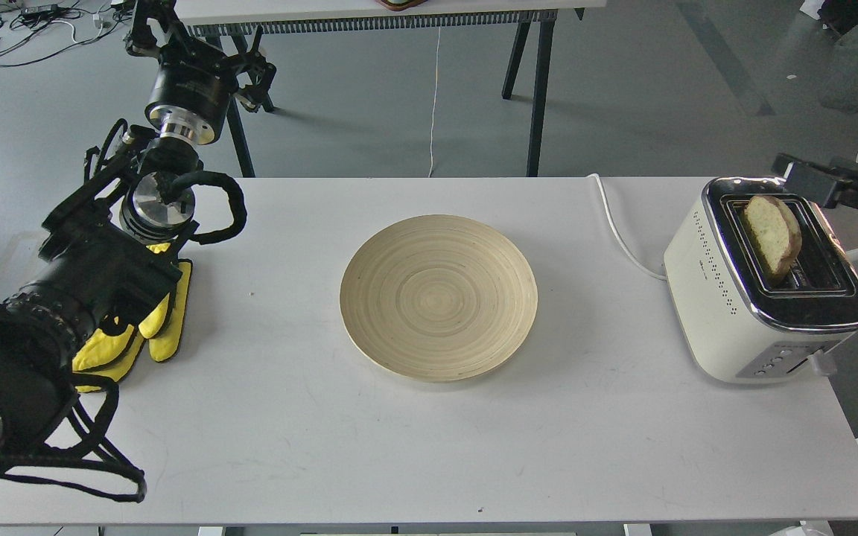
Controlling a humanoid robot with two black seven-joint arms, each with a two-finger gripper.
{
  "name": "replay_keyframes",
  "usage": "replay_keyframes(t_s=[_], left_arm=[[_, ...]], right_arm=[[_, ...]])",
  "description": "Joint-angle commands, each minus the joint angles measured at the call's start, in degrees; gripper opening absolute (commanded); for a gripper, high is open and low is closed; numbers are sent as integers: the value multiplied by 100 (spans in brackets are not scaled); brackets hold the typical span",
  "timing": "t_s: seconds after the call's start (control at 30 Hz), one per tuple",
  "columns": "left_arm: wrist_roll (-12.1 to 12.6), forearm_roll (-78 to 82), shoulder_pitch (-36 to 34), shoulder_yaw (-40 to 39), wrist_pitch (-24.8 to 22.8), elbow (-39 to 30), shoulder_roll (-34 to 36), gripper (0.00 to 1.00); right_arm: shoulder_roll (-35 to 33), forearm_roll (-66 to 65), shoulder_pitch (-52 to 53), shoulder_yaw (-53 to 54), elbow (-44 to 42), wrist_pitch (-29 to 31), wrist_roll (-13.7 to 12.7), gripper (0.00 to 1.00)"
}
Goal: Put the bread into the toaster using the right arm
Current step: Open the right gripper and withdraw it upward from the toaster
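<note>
The bread (771, 234) stands upright in the left slot of the cream-white toaster (727, 298) at the table's right end, its rounded crust sticking up above the chrome top. My right gripper (798, 177) hovers just behind the toaster's back edge, apart from the bread and holding nothing. My left arm lies along the table's left side, and its gripper (198, 52) points away past the far edge; its fingers are dark and cannot be told apart.
A round pale wooden plate (438, 298) sits at the table's centre. A yellow cloth (153, 327) lies under my left arm. The toaster's white cord (619, 238) runs over the far table edge. A second table's legs (537, 97) stand behind.
</note>
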Motion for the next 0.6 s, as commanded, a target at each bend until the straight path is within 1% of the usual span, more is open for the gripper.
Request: replay_keyframes(t_s=[0.0, 0.17, 0.27, 0.33, 0.43, 0.57], left_arm=[[0, -6, -1, 0, -9, 8, 0, 100], [0, -7, -1, 0, -1, 0, 0, 100], [0, -7, -1, 0, -1, 0, 0, 100], [0, 2, -1, 0, -1, 8, 0, 100], [0, 2, -1, 0, -1, 8, 0, 100], [0, 2, -1, 0, -1, 8, 0, 100]], right_arm=[[306, 1565, 3, 620, -10, 6, 106, 99], [885, 3737, -15, 1385, -141, 103, 124, 100], [1483, 4661, 3, 1877, -527, 216, 281, 100], [1826, 5145, -6, 2167, -870, 392, 335, 100], [2336, 5726, -6, 2598, -1353, 682, 326, 100], [2907, 6429, -15, 2985, -2021, 753, 291, 100]])
